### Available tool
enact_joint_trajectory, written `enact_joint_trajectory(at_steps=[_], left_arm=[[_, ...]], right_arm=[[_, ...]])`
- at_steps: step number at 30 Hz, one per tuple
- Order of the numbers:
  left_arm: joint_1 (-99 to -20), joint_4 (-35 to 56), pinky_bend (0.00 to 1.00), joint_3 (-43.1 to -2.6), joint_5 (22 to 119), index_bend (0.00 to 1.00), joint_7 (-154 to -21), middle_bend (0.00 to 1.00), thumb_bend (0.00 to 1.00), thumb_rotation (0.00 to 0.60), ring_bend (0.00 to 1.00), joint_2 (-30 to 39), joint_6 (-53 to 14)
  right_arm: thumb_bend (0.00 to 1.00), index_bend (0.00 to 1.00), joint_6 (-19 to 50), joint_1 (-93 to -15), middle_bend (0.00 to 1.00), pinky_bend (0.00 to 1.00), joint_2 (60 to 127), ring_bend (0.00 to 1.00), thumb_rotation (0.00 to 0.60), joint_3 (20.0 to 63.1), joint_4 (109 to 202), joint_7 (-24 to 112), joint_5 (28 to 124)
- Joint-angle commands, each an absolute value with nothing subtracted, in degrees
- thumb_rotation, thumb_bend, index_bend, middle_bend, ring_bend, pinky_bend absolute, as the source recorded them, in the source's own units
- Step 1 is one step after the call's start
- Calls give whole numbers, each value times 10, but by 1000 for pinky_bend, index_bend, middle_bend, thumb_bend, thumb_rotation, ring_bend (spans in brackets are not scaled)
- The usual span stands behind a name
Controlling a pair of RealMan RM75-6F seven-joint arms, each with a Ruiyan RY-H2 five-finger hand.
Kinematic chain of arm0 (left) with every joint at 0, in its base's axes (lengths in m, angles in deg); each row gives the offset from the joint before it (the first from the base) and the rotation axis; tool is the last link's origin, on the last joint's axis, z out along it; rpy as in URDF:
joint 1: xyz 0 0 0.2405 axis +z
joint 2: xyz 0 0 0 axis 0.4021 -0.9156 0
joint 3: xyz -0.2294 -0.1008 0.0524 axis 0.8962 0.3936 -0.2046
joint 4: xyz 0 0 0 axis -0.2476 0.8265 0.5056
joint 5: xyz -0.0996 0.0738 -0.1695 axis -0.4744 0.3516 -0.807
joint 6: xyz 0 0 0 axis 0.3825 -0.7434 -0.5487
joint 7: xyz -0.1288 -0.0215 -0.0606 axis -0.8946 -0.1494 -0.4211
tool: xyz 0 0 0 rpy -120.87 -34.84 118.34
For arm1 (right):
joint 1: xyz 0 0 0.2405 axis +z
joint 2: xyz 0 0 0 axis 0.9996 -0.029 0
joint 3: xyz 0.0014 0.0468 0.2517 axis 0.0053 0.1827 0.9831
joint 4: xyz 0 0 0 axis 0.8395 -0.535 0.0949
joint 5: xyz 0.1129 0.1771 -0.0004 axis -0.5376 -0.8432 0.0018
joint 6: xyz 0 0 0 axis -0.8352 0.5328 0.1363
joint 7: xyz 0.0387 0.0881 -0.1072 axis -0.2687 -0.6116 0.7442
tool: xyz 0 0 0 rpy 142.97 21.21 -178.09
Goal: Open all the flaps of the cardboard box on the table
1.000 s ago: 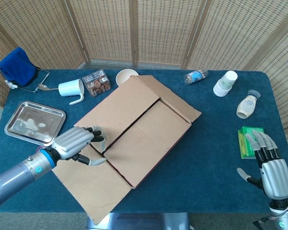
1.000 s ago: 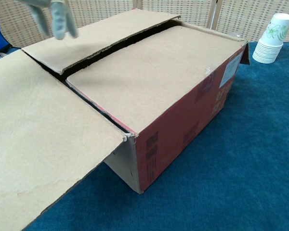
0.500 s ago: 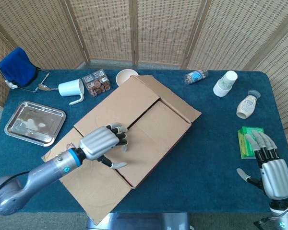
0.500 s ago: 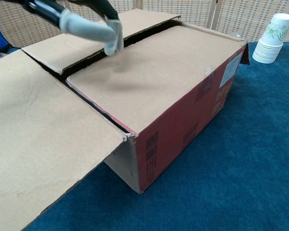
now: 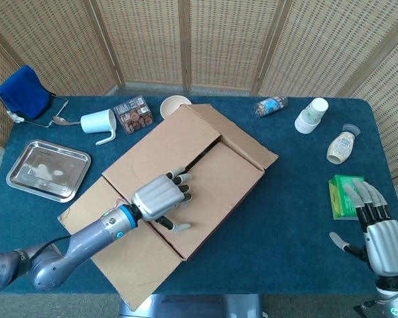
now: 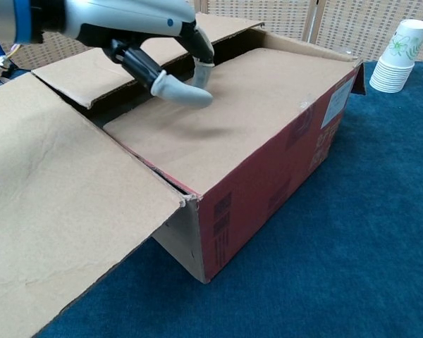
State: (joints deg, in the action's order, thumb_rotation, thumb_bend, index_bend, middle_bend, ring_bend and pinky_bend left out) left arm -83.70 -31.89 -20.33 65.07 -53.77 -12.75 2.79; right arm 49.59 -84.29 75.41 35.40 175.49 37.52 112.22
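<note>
Cardboard box point(image 5: 199, 179): brown, red-printed sides, at the middle of the blue bench point(image 5: 285, 218), set at an angle. One side flap point(image 6: 56, 204) folded fully out and lying flat toward the near left; two long top flaps down, with a dark gap between them (wider at the far end).

Left robot hand point(image 5: 160, 199): over the seam between the two top flaps, fingertips point(image 6: 204, 67) at the edge of the near flap point(image 6: 225, 120), thumb extended above its surface; nothing grasped, fingers partly curled but apart.

Right robot hand point(image 5: 378, 228): at the near right edge of the bench, fingers straight and spread, holding nothing, just beside a green carton point(image 5: 341, 195).

Other items: metal tray point(image 5: 48, 169), white mug point(image 5: 99, 123), stacked paper cups point(image 6: 400, 56), blue cloth point(image 5: 23, 91), small bottle point(image 5: 340, 146).
</note>
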Motion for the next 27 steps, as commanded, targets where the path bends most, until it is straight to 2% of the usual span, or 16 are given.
enact_joint_trajectory(at_steps=[1,6,19,27], left_arm=[[-870,-319,84,-222,612,462,-490,383,0,176,146,-114,1],[-891,-327,71,-237,591,463,-439,477,0,178,156,-118,-27],[-915,-356,61,-256,537,467,-399,553,0,174,195,-153,-76],[-919,-361,61,-267,533,467,-395,561,0,176,205,-170,-88]], right_arm=[[0,0,497,-844,0,117,753,0,600,355,1755,374,1120],[0,0,498,-844,0,117,752,0,600,356,1755,372,1120],[0,0,496,-843,0,117,752,0,600,355,1757,369,1120],[0,0,495,-843,0,117,751,0,600,355,1758,368,1121]])
